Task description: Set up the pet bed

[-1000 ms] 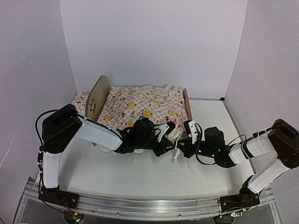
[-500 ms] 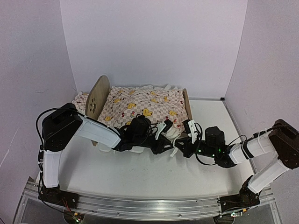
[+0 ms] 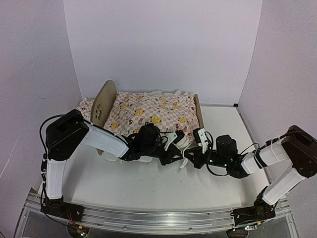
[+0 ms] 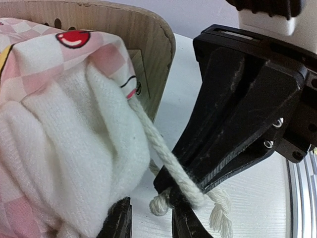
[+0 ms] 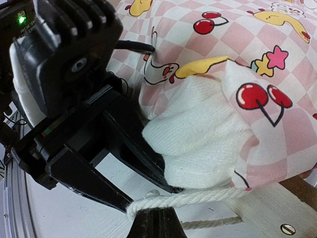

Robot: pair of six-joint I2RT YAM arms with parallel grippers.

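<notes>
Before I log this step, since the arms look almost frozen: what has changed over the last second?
Very little. The right gripper, shut on the cover's white cord, crept slightly left toward the left gripper, whose wrist drew back a touch. No grab or release shows. The bed and the checkered cover stayed put.

Your left pincer and right pincer meet tip to tip at the near right corner of the pet bed. The puffy cover bulges over them, and a white cord, pinched in the right pincer, runs across the small gap, so nothing else fits in there. You can pass over the bare worktop in front of the arms and to the right of the bed, but walls shut in the left, back and right sides.
</notes>
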